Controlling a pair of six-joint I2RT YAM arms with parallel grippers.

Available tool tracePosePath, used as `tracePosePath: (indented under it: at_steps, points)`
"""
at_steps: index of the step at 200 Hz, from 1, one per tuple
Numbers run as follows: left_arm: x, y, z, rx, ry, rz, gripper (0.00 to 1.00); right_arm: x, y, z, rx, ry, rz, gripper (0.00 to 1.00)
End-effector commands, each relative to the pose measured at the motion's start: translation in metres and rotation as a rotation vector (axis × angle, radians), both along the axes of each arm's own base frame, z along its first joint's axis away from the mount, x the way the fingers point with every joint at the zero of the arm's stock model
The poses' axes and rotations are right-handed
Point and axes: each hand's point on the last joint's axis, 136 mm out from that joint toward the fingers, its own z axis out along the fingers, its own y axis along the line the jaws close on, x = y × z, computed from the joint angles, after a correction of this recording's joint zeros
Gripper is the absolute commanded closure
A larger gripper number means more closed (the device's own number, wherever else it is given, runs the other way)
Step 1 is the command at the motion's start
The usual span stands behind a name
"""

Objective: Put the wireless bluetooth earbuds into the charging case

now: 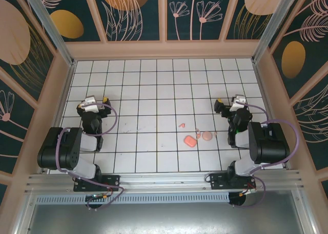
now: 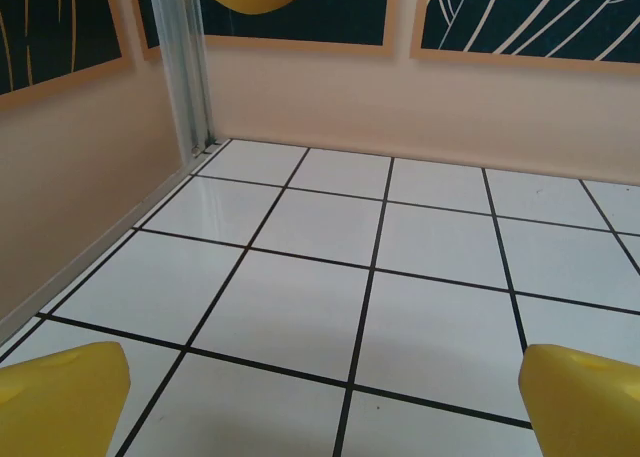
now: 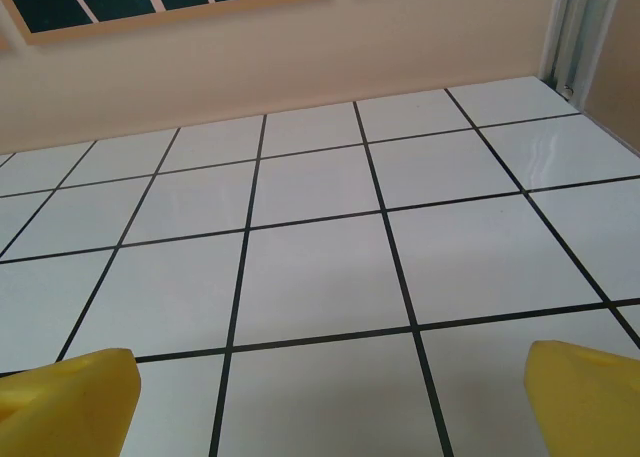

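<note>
Looking down from overhead, we saw the left gripper (image 1: 95, 100) at the left of the tiled table (image 1: 154, 90), jaws spread wide, holding nothing. Right of centre lay the tiny salmon earbuds (image 1: 181, 125), near a coral pod (image 1: 190, 141) and a pale pink round pod (image 1: 206, 135); they were too small for us to tell their long axis. The right gripper (image 1: 230, 103) was likewise wide and empty. Each wrist view gave us yellow fingertips (image 2: 60, 402) far apart above white tiles.

The white tiled table (image 1: 154, 90), gridded with black lines, carries a small cluster right of centre. Tiny salmon-pink earbuds (image 1: 181, 125) lie near a coral pod (image 1: 190, 141) and a pale pink round pod (image 1: 206, 135).
</note>
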Motion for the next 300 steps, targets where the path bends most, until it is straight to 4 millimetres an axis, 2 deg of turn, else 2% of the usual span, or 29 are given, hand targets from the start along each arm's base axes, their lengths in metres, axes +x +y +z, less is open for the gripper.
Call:
tracePosePath:
  at_steps: [1,256,278,300]
  points:
    - [0.004,-0.001,0.01,-0.013,-0.033,-0.008,0.01,0.006,-0.004,0.011,-0.001,-0.038,-0.026,0.01]
    - [0.004,-0.002,0.011,-0.011,-0.036,-0.015,0.01,0.006,-0.003,0.011,0.001,-0.037,-0.019,0.01]
    - [0.011,-0.011,0.014,0.002,-0.012,-0.069,0.01,0.011,-0.003,0.016,0.0,-0.019,-0.021,0.01]
    - [0.025,-0.02,0.021,0.01,0.054,-0.12,0.06,0.016,-0.006,0.024,0.026,0.038,-0.039,0.01]
